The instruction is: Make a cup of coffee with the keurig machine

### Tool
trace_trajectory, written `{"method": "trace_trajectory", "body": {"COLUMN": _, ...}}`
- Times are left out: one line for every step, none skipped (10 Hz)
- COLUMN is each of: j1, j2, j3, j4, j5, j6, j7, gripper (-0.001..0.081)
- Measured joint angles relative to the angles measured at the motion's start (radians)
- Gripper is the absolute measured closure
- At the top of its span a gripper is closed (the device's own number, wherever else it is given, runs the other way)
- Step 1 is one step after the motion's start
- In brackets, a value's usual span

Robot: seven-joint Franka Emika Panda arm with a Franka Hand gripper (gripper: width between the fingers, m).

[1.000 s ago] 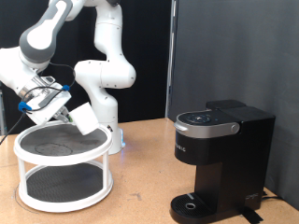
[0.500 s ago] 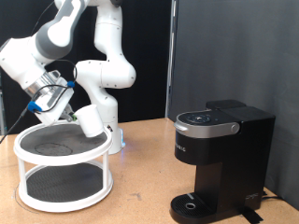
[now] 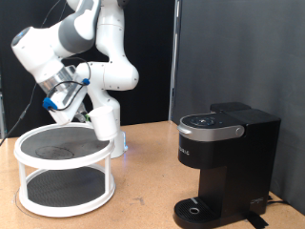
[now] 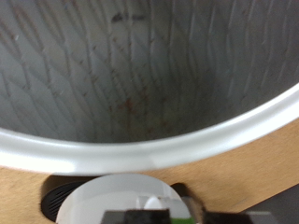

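My gripper (image 3: 88, 114) is shut on the small white cup (image 3: 105, 121) and holds it tilted in the air, just past the right rim of the round rack in the exterior view. In the wrist view the cup (image 4: 121, 201) shows at the frame's edge, above the rack's white rim (image 4: 140, 149). The black keurig machine (image 3: 224, 157) stands on the table at the exterior view's right. Its lid is shut and its round drip base (image 3: 202, 209) is bare.
A white two-tier round rack (image 3: 65, 172) with dark mesh shelves stands at the exterior view's left. The robot's white base (image 3: 112, 134) is behind it. Bare wooden table lies between the rack and the machine.
The gripper with the cup has swung from above the rack's top shelf toward the exterior view's right, past the rack's rim. The machine has not moved.
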Motion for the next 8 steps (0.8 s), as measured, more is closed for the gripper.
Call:
{"method": "trace_trajectory", "body": {"j1": 0.013, "j2": 0.005, "j3": 0.026, "j4": 0.003, "j5": 0.022, "j6": 0.035, "j7": 0.036, "gripper": 0.0807}}
{"method": "trace_trajectory", "body": {"j1": 0.026, "j2": 0.015, "j3": 0.049, "j4": 0.006, "j5": 0.042, "j6": 0.070, "j7": 0.064, "gripper": 0.0807}}
{"method": "trace_trajectory", "body": {"j1": 0.040, "j2": 0.033, "j3": 0.070, "j4": 0.011, "j5": 0.057, "j6": 0.096, "j7": 0.087, "gripper": 0.0806}}
{"method": "trace_trajectory", "body": {"j1": 0.052, "j2": 0.057, "j3": 0.089, "j4": 0.020, "j5": 0.070, "j6": 0.114, "j7": 0.105, "gripper": 0.0806}}
{"method": "trace_trajectory", "body": {"j1": 0.063, "j2": 0.083, "j3": 0.107, "j4": 0.030, "j5": 0.083, "j6": 0.129, "j7": 0.119, "gripper": 0.0806}}
{"method": "trace_trajectory", "body": {"j1": 0.075, "j2": 0.111, "j3": 0.124, "j4": 0.041, "j5": 0.098, "j6": 0.143, "j7": 0.130, "gripper": 0.0806}}
{"method": "trace_trajectory", "body": {"j1": 0.088, "j2": 0.139, "j3": 0.140, "j4": 0.056, "j5": 0.114, "j6": 0.146, "j7": 0.133, "gripper": 0.0806}}
{"method": "trace_trajectory", "body": {"j1": 0.099, "j2": 0.177, "j3": 0.145, "j4": 0.083, "j5": 0.121, "j6": 0.143, "j7": 0.133, "gripper": 0.0806}}
